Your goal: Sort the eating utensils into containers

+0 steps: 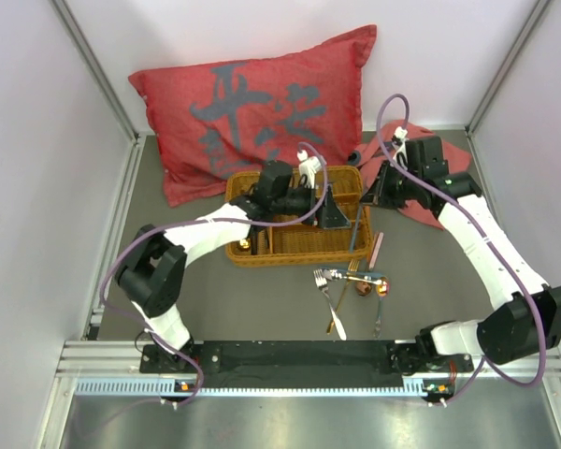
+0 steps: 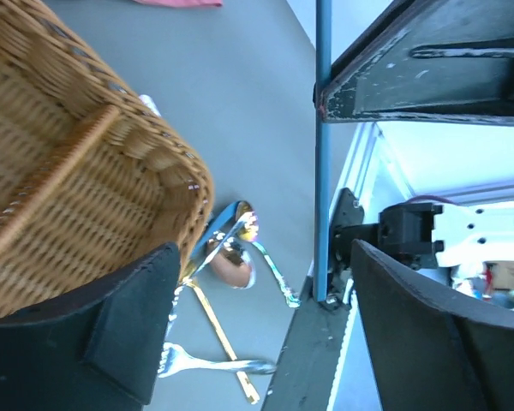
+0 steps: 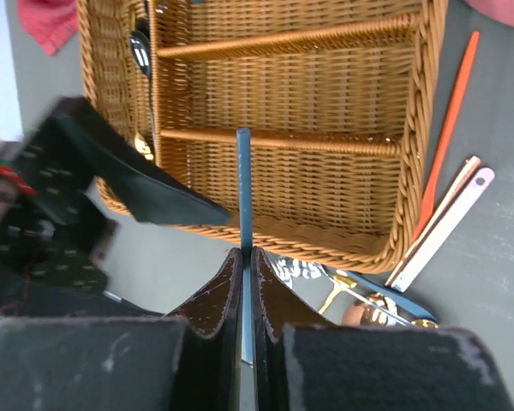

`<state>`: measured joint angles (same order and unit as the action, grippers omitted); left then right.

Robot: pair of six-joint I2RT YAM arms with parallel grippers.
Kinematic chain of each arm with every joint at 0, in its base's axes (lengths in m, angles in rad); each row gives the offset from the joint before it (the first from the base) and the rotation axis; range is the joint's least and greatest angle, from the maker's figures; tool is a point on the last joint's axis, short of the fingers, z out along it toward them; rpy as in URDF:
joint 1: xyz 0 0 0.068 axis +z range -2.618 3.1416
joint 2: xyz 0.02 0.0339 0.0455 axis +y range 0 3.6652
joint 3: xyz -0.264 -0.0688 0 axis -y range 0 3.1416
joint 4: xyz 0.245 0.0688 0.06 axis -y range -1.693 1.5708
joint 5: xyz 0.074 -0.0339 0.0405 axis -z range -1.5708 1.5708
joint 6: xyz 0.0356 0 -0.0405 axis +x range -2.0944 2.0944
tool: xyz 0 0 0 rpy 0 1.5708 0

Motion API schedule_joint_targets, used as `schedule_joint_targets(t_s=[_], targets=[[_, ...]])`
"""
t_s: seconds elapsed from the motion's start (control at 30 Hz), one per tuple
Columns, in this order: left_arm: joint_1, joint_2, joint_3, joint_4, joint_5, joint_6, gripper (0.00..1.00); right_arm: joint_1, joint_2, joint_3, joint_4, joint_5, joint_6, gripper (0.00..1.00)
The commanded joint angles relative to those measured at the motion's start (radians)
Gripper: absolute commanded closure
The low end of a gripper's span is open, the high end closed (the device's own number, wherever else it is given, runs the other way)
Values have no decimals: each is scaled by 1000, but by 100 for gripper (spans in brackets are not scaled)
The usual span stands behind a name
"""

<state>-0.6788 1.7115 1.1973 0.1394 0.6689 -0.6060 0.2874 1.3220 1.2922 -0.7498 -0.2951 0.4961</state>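
While my R hand [image 3: 247, 278] pinches the dark blue utensil [image 3: 243, 188] near the wicker tray [image 3: 415, 171], L hand [image 2: 265, 287] is spread either side of it, not touching. Prob. a handover for better reach. Other utensils [image 1: 351, 281] lie on the surface [image 1: 430, 281] nearby.

One wicker tray [image 1: 294, 254], four compartments [image 3: 283, 94], one blue chopstick [image 3: 244, 197], one red cushion [image 1: 262, 103], one pink cloth [image 1: 413, 213].

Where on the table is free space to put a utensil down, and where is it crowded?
Bare table lies in front of the tray, between the left arm and the utensil pile, and between that pile and the right arm. It is crowded at the pile and over the tray's right end, where both arms meet.
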Motion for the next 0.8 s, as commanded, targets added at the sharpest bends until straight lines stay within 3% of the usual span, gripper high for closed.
schedule_joint_targets(t_s=[0.0, 0.23, 0.33, 0.37, 0.4, 0.47, 0.57, 0.6, 0.67, 0.77], targets=[[-28, 37, 54, 137, 31, -72, 17, 9, -12, 52, 61, -30, 29, 100], [-51, 83, 88, 193, 57, -109, 30, 12, -1, 35, 81, -50, 35, 100], [-51, 103, 113, 183, 69, -101, 53, 12, 3, 30, 87, -61, 36, 100], [-51, 112, 117, 177, 67, -97, 70, 10, 6, 29, 87, -62, 36, 100], [-53, 120, 130, 166, 72, -89, 78, 10, 6, 27, 90, -68, 36, 100], [-51, 134, 149, 146, 74, -74, 91, 10, 9, 28, 89, -65, 35, 100], [-50, 146, 189, 51, 43, 0, 97, 10, 11, 28, 87, -65, 29, 97], [-48, 149, 199, -5, 32, 44, 100, 12, 10, 30, 87, -59, 25, 86], [-41, 158, 231, -64, -1, 89, 100, 10, 9, 33, 83, -52, 21, 79], [-7, 169, 257, -135, -22, 146, 100, 9, 13, 51, 63, -44, 7, 55]])
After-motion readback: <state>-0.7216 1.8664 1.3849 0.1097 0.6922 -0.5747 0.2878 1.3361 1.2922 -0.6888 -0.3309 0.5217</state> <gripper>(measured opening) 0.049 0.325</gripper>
